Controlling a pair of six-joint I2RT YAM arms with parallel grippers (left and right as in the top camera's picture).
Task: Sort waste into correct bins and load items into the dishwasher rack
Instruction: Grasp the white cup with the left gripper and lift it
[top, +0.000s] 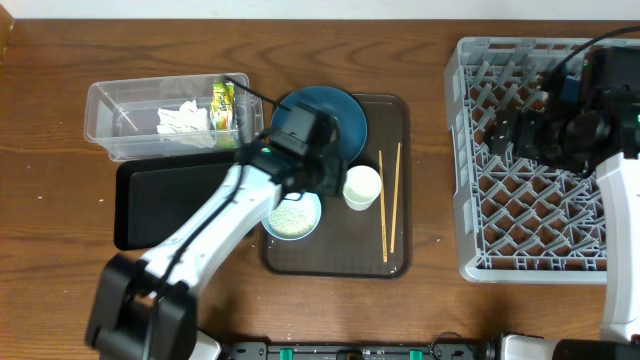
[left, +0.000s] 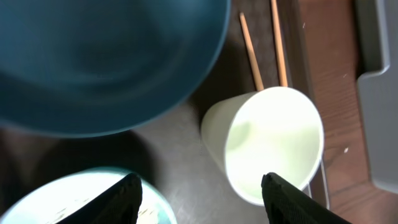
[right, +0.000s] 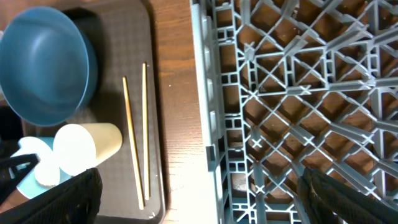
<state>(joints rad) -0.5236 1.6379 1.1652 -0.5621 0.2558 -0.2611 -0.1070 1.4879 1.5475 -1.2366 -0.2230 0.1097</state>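
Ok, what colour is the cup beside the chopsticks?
The cup is pale yellowish green; the left wrist view shows it best.

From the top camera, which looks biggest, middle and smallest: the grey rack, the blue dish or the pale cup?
1. Rack, by far the biggest.
2. Blue dish, partly hidden.
3. Cup, smallest.

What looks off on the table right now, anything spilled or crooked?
Nothing looks spilled or broken. The blue dish seems to overlap the far rim of the brown tray, so it may sit tilted. Minor: the rice is all inside the pale blue bowl, and the chopsticks lie slightly splayed.
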